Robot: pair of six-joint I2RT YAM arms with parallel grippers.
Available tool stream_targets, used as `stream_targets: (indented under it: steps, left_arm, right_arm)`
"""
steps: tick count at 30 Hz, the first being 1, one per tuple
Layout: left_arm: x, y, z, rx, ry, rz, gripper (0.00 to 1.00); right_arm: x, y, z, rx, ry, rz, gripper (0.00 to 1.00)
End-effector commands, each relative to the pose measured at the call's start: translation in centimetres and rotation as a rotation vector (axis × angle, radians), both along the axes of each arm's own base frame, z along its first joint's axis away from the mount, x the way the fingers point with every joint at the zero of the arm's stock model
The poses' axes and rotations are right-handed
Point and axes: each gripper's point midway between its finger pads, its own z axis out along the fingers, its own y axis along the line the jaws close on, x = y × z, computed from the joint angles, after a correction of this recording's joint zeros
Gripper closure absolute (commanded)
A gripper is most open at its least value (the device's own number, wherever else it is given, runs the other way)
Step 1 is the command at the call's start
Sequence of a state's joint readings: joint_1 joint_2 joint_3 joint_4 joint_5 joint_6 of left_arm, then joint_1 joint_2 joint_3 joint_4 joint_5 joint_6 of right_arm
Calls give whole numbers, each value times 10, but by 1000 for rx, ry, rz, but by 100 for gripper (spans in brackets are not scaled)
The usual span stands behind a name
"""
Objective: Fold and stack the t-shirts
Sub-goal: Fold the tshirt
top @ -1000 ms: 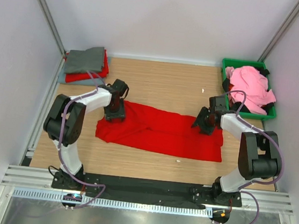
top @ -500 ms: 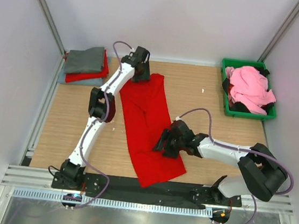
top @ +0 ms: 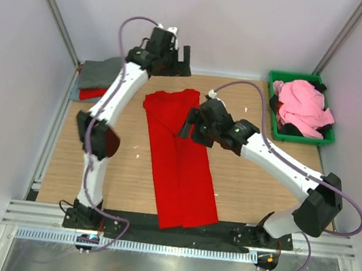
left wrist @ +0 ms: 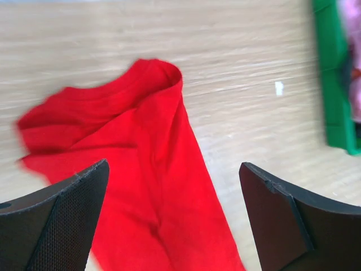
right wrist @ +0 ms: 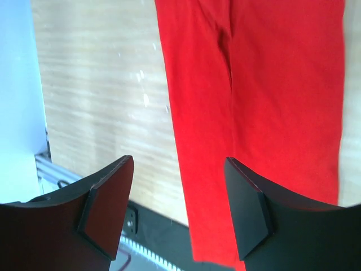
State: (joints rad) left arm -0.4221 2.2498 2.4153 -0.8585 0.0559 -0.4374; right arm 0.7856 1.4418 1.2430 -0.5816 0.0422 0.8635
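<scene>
red t-shirt (top: 180,168): laid as a long strip from the worktop's far edge to its near edge, seemingly for end-to-end folding | left gripper (left wrist: 172,180): spread wide, nothing held; poised above the far end | right gripper (right wrist: 177,164): parted, empty; above the strip

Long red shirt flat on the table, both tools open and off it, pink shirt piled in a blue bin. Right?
One slip: the bin is green, not blue; the top external view shows it. The rest stands: long red shirt flat on the table, left tool and right tool open and off it, pink shirt piled in that bin.
</scene>
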Motion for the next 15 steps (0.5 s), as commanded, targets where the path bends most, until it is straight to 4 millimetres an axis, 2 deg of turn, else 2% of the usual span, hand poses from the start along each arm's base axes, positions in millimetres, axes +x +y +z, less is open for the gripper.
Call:
stream_targets:
  steps: [1,2,3,4,5,6,7,9,10,11,12,13,14,15]
  left_arm:
    - [-57,47,91,57,-130,10,2]
    - [-73,60,58,121,-44,20,3]
    - [-87,69,54,146,-26,27,4]
    - [-107,84,68,161,-54,49,4]
    - [-129,96,32,208,30,51,5]
    - [-143,104,25,219,38,57,5]
    - [-171,117,15,215,48,70,5]
    - [-199,126,5,203,60,66,5]
    - [-213,132,5,188,56,80,5]
    - [-237,137,-1,159,60,77,5]
    - [-249,140,0,139,46,75,5]
    - [-262,143,-15,132,69,74,5]
    - [-276,143,-1,77,17,58,5]
    - [-283,144,-2,62,4,49,5]
  right_arm:
    - [42,-11,6,-146,-82,-1,29]
    - [58,-22,3,-187,-82,-7,29]
    - [70,-25,2,-204,-83,-12,29]
    - [89,-23,0,-220,-85,-16,29]
    - [107,-37,-2,-242,-85,-32,29]
    - [123,-37,7,-232,-113,-35,30]
    - [137,-40,-10,-255,-88,-34,30]
    - [165,-43,-6,-251,-128,-13,30]
    - [173,-43,-10,-257,-126,-4,31]
    - [182,-41,-32,-275,-91,19,32]
    - [197,-42,-24,-275,-122,22,33]
    - [203,-41,-28,-282,-121,26,34]
    - [210,-40,-51,-301,-87,39,34]
    - [222,-38,-43,-292,-115,37,35]
